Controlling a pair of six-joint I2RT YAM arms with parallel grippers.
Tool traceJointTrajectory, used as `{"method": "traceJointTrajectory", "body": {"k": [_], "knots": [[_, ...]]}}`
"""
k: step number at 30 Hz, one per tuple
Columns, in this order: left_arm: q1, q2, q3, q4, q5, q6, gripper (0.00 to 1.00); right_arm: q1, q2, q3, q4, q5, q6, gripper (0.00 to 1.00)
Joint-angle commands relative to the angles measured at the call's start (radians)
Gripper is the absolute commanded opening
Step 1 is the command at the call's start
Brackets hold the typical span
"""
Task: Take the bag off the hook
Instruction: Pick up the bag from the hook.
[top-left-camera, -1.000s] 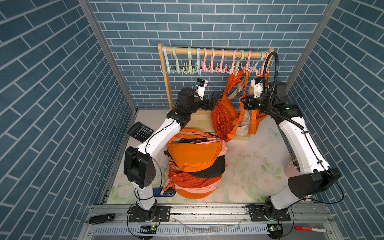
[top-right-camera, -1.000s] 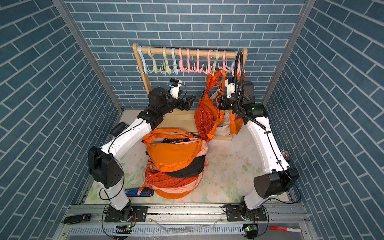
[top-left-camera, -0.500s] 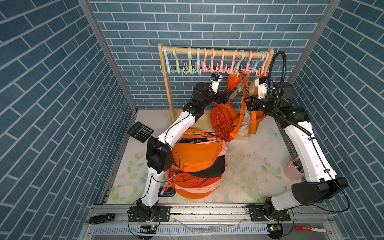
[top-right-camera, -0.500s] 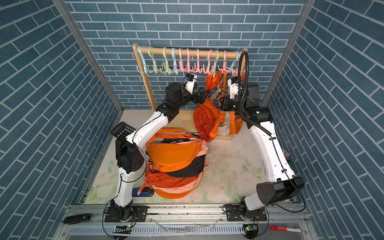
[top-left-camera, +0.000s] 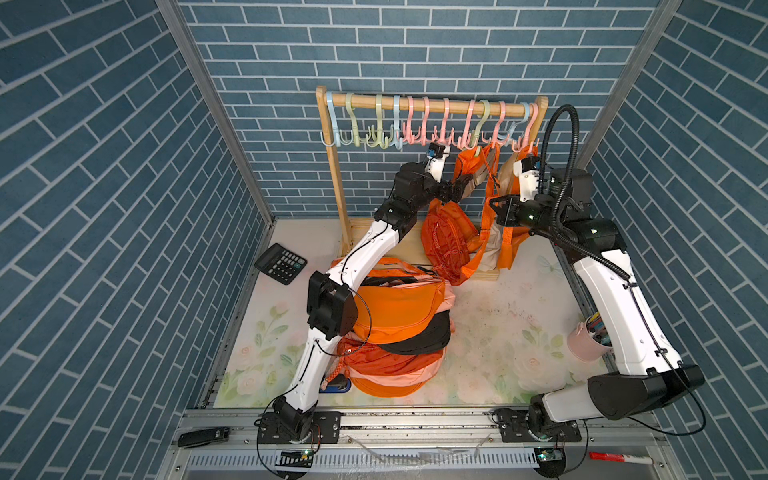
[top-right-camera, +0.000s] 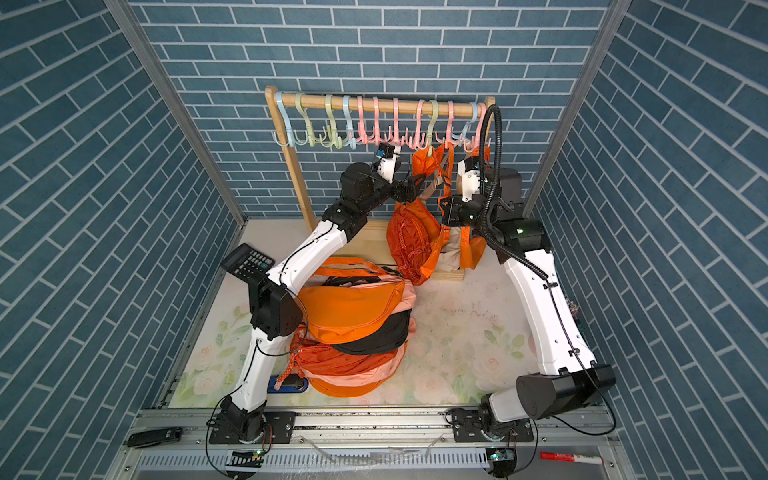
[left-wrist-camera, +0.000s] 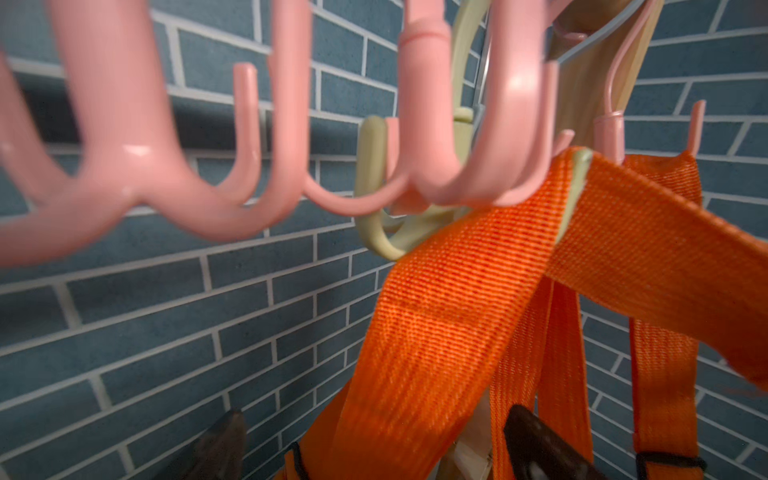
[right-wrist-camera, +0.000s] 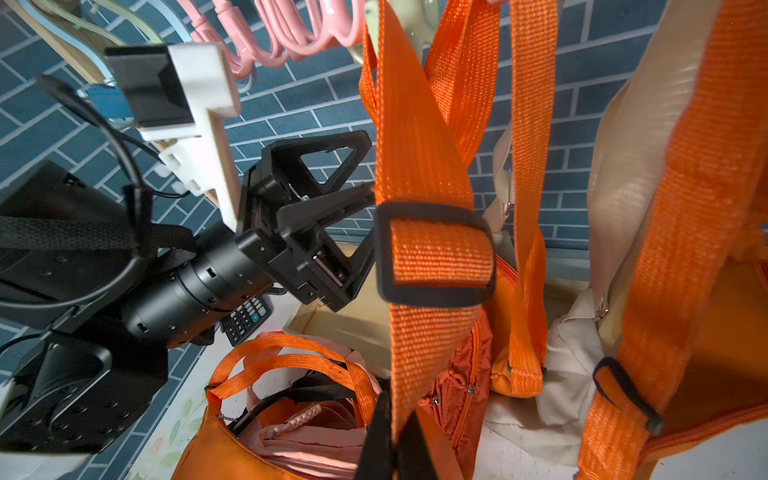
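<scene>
In both top views my left arm rose from its base, elbow bent over the heap of bags on the worktop, with the forearm climbing toward the rack. My left pincer stood released at the strap of the orange bag, which hung from a green hook. My right arm leaned in from the opposite side, wrist level, with my right pincer lower on that strap.

In the left wrist view the strap was draped over the green hook and ran down between my spread fingers.

In the right wrist view my left pincer gaped beside the strap. My right pincer was clenched on the strap below its buckle.
</scene>
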Motion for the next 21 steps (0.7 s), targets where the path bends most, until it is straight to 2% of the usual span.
{"method": "traceJointTrajectory", "body": {"k": [1,9,11,14,18,21], "knots": [[-0.002,0.025,0.041,0.016,-0.084,0.016,0.97,0.003,-0.04,-0.017,0.007,-0.016,0.013,0.0],[-0.003,0.089,0.096,0.062,-0.084,-0.022,0.93,0.004,-0.052,-0.034,0.012,-0.016,0.015,0.0],[-0.004,0.095,0.102,0.073,-0.074,-0.027,0.88,0.005,-0.054,-0.038,0.012,-0.014,0.013,0.0],[-0.005,0.097,0.106,0.08,-0.071,-0.025,0.65,0.004,-0.052,-0.039,0.012,-0.011,0.011,0.0],[-0.003,0.086,0.106,0.07,-0.053,-0.002,0.23,0.004,-0.047,-0.037,0.014,-0.007,0.012,0.0],[-0.004,0.067,0.093,0.062,-0.042,0.01,0.03,0.004,-0.039,-0.032,0.015,0.003,0.015,0.0]]}}
